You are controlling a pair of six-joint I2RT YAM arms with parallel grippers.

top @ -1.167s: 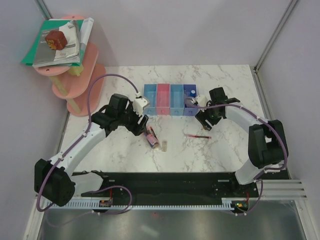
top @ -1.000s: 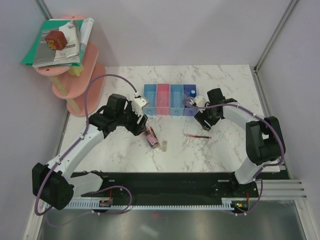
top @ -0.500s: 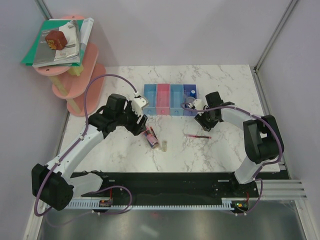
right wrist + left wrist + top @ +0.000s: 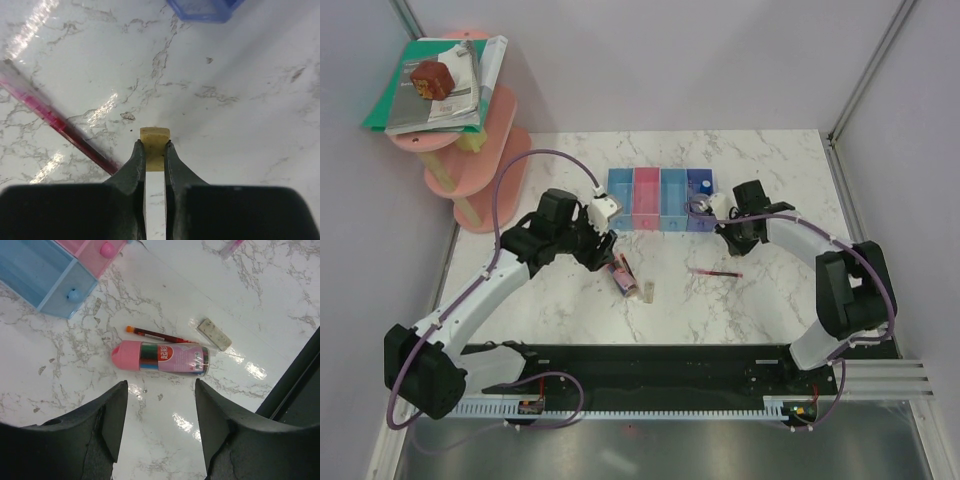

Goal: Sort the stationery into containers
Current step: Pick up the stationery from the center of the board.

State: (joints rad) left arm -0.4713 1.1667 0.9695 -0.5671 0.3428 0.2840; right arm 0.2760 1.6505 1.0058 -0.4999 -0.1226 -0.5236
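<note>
Right fingers [image 4: 132, 165], pointed down, tight on tan block [image 4: 154, 136]; left fingers [image 4: 112, 410] apart over pink-capped tube [image 4: 160, 356].

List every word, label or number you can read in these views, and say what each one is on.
Pink-capped tube: two white Chinese characters on a red patch, possibly "起彩"; the smaller print beside them is too blurred to read.
Stacked books: the cover print is too small to read.
Nothing else carries legible text.

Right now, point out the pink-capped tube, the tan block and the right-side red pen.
pink-capped tube [image 4: 162, 357], left wrist view, mid-body.
tan block [image 4: 154, 137], right wrist view, exposed top.
red pen [image 4: 60, 125], right wrist view, mid-shaft.
</note>
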